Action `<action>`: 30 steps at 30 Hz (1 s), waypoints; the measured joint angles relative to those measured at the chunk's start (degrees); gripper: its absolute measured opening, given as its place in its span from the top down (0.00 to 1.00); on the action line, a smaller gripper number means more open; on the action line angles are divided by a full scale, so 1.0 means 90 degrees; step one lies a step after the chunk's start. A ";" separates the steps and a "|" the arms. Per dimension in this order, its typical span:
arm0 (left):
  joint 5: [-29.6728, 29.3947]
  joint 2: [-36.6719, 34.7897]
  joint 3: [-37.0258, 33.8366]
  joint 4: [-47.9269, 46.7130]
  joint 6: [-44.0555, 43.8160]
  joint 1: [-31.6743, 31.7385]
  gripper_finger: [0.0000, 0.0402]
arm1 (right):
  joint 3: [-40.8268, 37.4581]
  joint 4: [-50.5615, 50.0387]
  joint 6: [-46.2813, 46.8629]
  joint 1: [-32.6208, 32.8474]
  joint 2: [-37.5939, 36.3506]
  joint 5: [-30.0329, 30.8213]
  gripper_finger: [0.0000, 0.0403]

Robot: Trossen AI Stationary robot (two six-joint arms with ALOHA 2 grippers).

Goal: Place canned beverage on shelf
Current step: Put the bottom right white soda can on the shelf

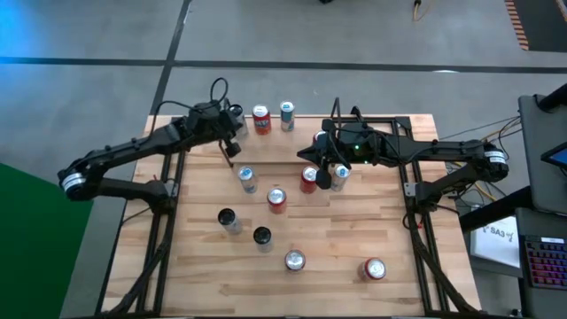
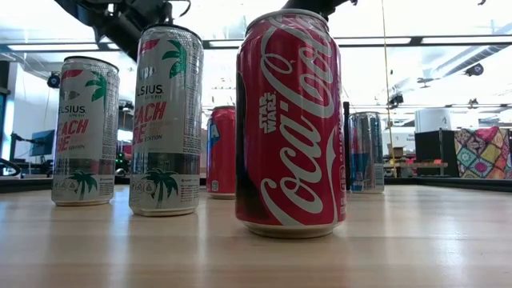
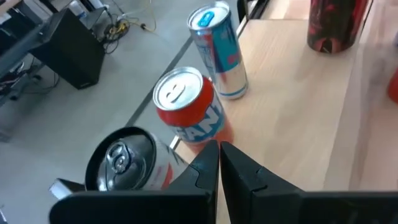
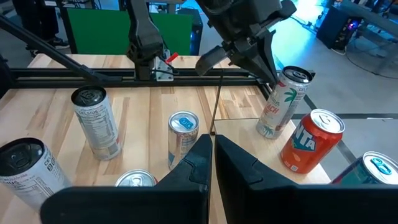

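The shelf (image 1: 270, 146) is a narrow black-rod rack with a light wooden floor at the table's far edge. On it stand a white palm-print can (image 1: 232, 116), a red Fanta can (image 1: 261, 119) and a blue-and-silver can (image 1: 287, 115). My left gripper (image 1: 233, 142) is shut and empty just near of the white can (image 3: 121, 160); the Fanta can (image 3: 186, 106) is ahead of it. My right gripper (image 1: 324, 175) is shut and empty (image 4: 211, 146), high over the gap between a red can (image 1: 308, 180) and a blue-white can (image 1: 340, 175).
Several more cans stand loose on the table: a blue-white one (image 1: 247, 179), a red one (image 1: 276, 199), two dark-topped ones (image 1: 228, 221) (image 1: 262, 237), and two near the front (image 1: 294, 260) (image 1: 374, 268). Black side frames (image 1: 416, 204) run along both table sides.
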 joint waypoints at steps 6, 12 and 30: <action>-0.0141 0.0271 0.0000 0.0038 0.0003 0.0009 1.00 | 0.0000 0.0002 -0.0002 0.0000 0.0000 0.0000 0.97; -0.0726 0.0547 0.0000 0.0212 0.0124 0.0055 1.00 | -0.0015 0.0002 0.0040 0.0000 0.0000 0.0000 0.97; -0.0850 0.0841 0.0000 0.0716 0.0175 0.0318 1.00 | -0.0087 0.0002 0.0040 0.0000 0.0000 0.0002 0.97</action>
